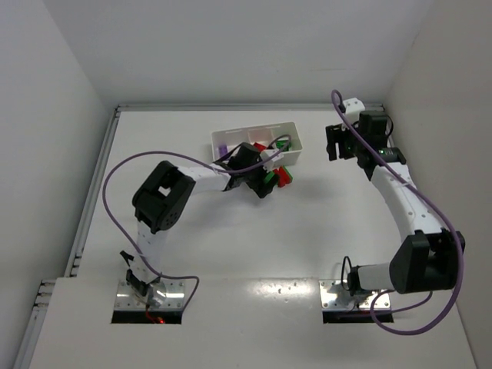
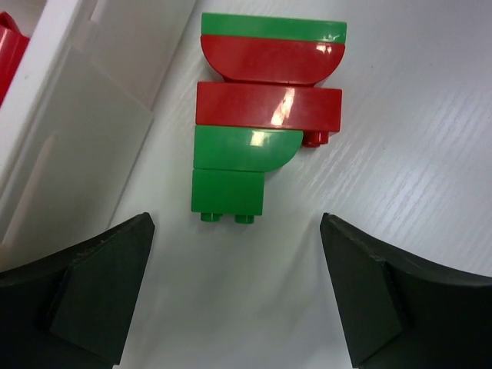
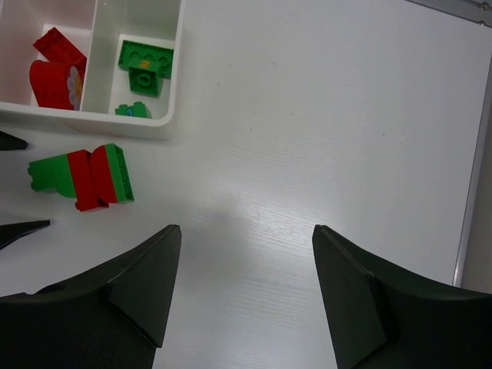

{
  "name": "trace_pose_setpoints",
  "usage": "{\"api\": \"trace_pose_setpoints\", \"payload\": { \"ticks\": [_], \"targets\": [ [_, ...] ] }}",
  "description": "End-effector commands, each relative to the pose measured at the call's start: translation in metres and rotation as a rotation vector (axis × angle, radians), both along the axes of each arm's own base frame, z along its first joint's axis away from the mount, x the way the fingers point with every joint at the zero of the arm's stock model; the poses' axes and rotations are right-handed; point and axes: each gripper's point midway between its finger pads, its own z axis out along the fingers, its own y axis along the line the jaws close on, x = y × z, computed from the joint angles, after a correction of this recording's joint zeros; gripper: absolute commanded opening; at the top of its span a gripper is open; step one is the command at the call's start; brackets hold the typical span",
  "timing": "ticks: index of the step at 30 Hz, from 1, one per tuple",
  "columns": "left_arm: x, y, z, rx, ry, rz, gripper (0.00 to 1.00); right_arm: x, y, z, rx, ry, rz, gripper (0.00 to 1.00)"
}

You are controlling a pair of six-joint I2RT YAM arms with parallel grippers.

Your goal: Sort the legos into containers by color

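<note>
Red-green lego stack (image 2: pixel 261 131) flat; studs toward left jaws

Open table (image 2: pixel 415 154) right of stack (image 2: pixel 261 131); tray (image 2: pixel 77 138) left.

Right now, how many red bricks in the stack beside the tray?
2: one curved red brick, one straight red brick, touching mid-stack between green bricks. Underside hidden.

No text, brand or no. I can read anywhere. Closest thing: a tiny orange mark on a green lego (image 3: pixel 144 60) in the tray (image 3: pixel 100 121), too small to make out, and a whitish print on a red lego (image 3: pixel 50 84) in the next compartment, which is blurred and can't be read either.
</note>
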Motion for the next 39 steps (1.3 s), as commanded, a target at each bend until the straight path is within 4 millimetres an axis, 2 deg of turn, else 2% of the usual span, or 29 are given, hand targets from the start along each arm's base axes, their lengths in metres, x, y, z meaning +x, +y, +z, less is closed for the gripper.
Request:
{"api": "trace_pose_setpoints", "payload": {
  "ticks": [1,2,7,9,11,12,13,16,17,18,19,20,22,24,25,26,27,28,30,31,33,34,35,36,37,39],
  "targets": [
    [0.012,-0.019,0.019,-0.046,-0.056,-0.034,0.97,0.006,-0.003,0.01,0.029,-0.031,-0.013,0.7],
    [0.011,-0.024,0.022,-0.052,-0.063,-0.043,0.97,0.006,-0.003,0.01,0.029,-0.031,-0.013,0.7],
    [0.011,-0.033,0.011,-0.042,-0.051,-0.066,0.94,0.006,-0.004,0.01,0.035,-0.031,-0.013,0.7],
    [0.014,-0.038,0.016,-0.056,-0.057,-0.076,0.89,0.006,-0.004,0.01,0.035,-0.031,-0.013,0.7],
    [0.012,-0.039,0.012,-0.051,-0.038,-0.084,0.84,0.006,-0.003,0.01,0.04,-0.03,-0.005,0.7],
    [0.011,-0.04,0.012,-0.055,-0.035,-0.091,0.8,0.006,-0.007,0.01,0.04,-0.031,-0.014,0.7],
    [0.012,-0.041,0.014,-0.055,-0.035,-0.091,0.69,0.006,-0.007,0.01,0.04,-0.031,-0.014,0.7],
    [0.01,-0.039,0.013,-0.049,-0.026,-0.091,0.52,0.006,-0.005,0.01,0.037,-0.032,-0.002,0.7],
    [0.008,-0.037,0.008,-0.042,-0.018,-0.091,0.41,0.006,-0.009,0.01,0.037,-0.032,-0.011,0.7],
    [0.008,-0.037,0.008,-0.042,-0.018,-0.091,0.36,0.006,-0.007,0.011,0.043,-0.032,-0.002,0.7],
    [0.003,-0.034,0.006,-0.036,-0.009,-0.091,0.33,0.004,-0.007,0.007,0.043,-0.022,-0.002,0.7],
    [0.004,-0.034,0.013,-0.044,-0.02,-0.091,0.32,0.004,-0.006,0.007,0.048,-0.022,0.005,0.7],
    [-0.004,-0.028,0.008,-0.033,-0.005,-0.091,0.27,0.004,-0.006,0.007,0.048,-0.022,0.006,0.7],
    [-0.006,-0.026,0.022,-0.045,-0.032,-0.097,0.26,0.004,-0.001,0.007,0.061,-0.022,0.026,0.7],
    [-0.014,-0.022,0.019,-0.048,-0.022,-0.107,0.26,0.003,0.001,0.007,0.067,-0.022,0.035,0.7],
    [-0.02,-0.02,0.024,-0.058,-0.026,-0.115,0.24,0.002,0.008,0.008,0.089,-0.021,0.07,0.7],
    [-0.024,-0.018,0.045,-0.082,-0.064,-0.131,0.23,0.002,0.012,0.005,0.104,-0.011,0.091,0.7],
    [-0.034,-0.01,0.039,-0.07,-0.047,-0.131,0.23,-0.002,0.027,0.009,0.152,-0.005,0.163,0.7],
    [-0.047,-0.008,0.049,-0.081,-0.048,-0.151,0.22,-0.012,0.045,-0.001,0.22,0.07,0.246,0.7],
    [-0.058,-0.002,0.056,-0.082,-0.038,-0.159,0.22,-0.018,0.062,-0.003,0.291,0.106,0.333,0.7],
    [-0.066,0.005,0.065,-0.085,-0.041,-0.159,0.2,-0.031,0.08,-0.009,0.383,0.195,0.414,0.7],
    [-0.073,0.011,0.074,-0.083,-0.052,-0.165,0.19,-0.038,0.096,-0.018,0.454,0.264,0.478,0.7],
    [-0.075,0.011,0.082,-0.083,-0.068,-0.162,0.17,-0.051,0.111,-0.016,0.522,0.319,0.551,0.68],
    [-0.079,0.014,0.085,-0.081,-0.065,-0.162,0.17,-0.057,0.117,-0.02,0.574,0.357,0.583,0.68],
    [-0.079,0.016,0.097,-0.089,-0.087,-0.154,0.16,-0.061,0.122,-0.028,0.621,0.404,0.6,0.66],
    [-0.08,0.019,0.105,-0.097,-0.095,-0.14,0.14,-0.068,0.132,-0.022,0.719,0.44,0.639,0.66]
  ]
}}
